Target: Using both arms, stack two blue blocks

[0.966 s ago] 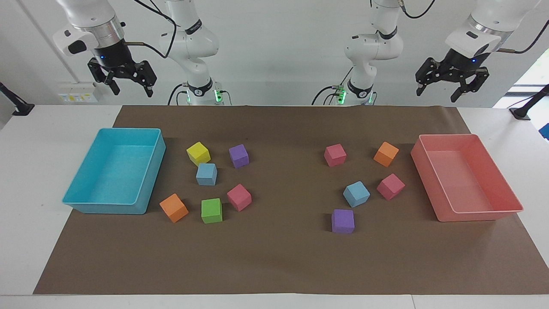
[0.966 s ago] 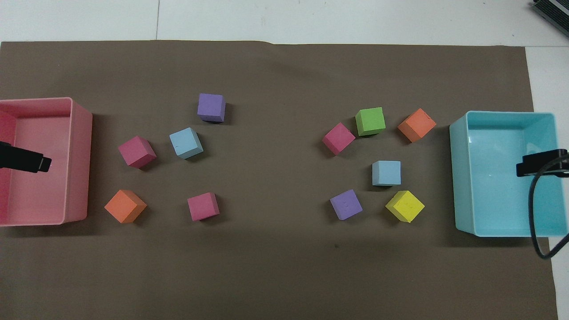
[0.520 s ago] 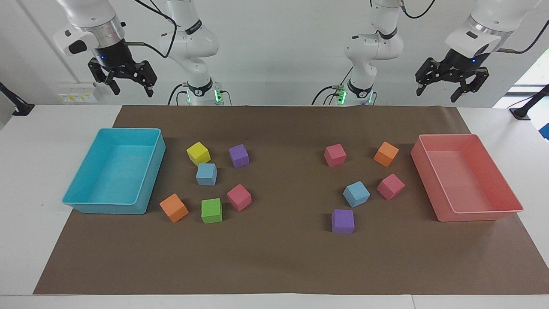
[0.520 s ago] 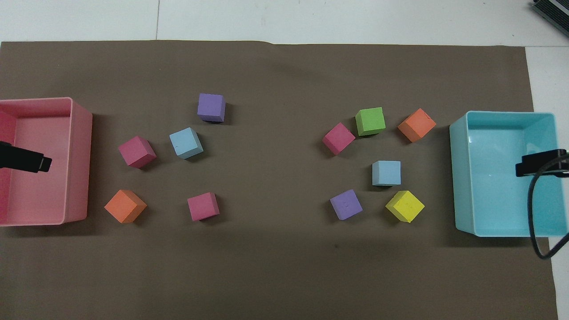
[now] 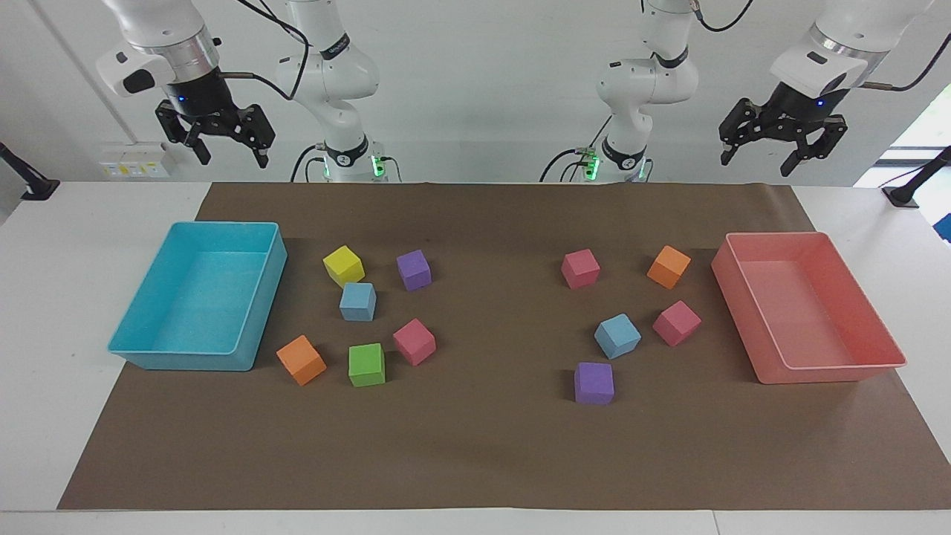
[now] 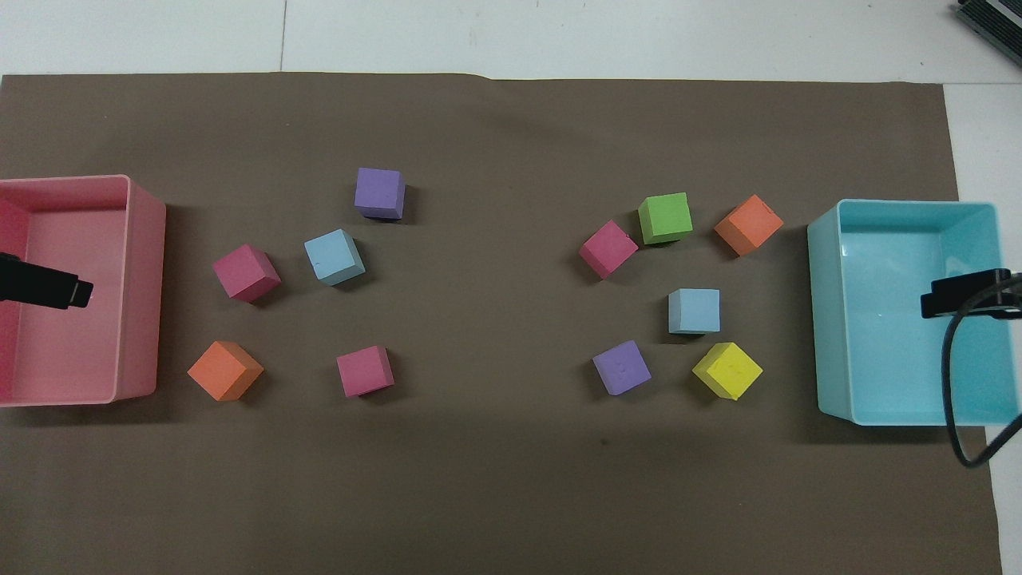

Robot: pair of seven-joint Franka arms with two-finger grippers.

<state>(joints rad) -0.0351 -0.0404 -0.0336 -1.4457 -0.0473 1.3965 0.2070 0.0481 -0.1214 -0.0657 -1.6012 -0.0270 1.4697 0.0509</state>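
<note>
**Both arms up, blue blocks untouched**

Brown paper covers the table (image 5: 44,297), with coloured cubes in two clusters. One blue block (image 5: 358,302) sits left of centre in the facing view, close to a yellow cube (image 5: 343,265) beside the turquoise bin (image 5: 256,327). Second blue block (image 5: 617,336) is right of centre, just beside a pink cube (image 5: 677,322) (red bin (image 5: 773,364) at that end). Right gripper (image 5: 229,155) hangs upper left, fingers apart, empty. Left gripper (image 5: 755,161) hangs upper right, also spread and empty.

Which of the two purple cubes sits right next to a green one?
Neither: the green cube has a pink and an orange neighbour. The purple cube nearer the turquoise bin shares its cluster, while the other purple cube lies apart.
</note>
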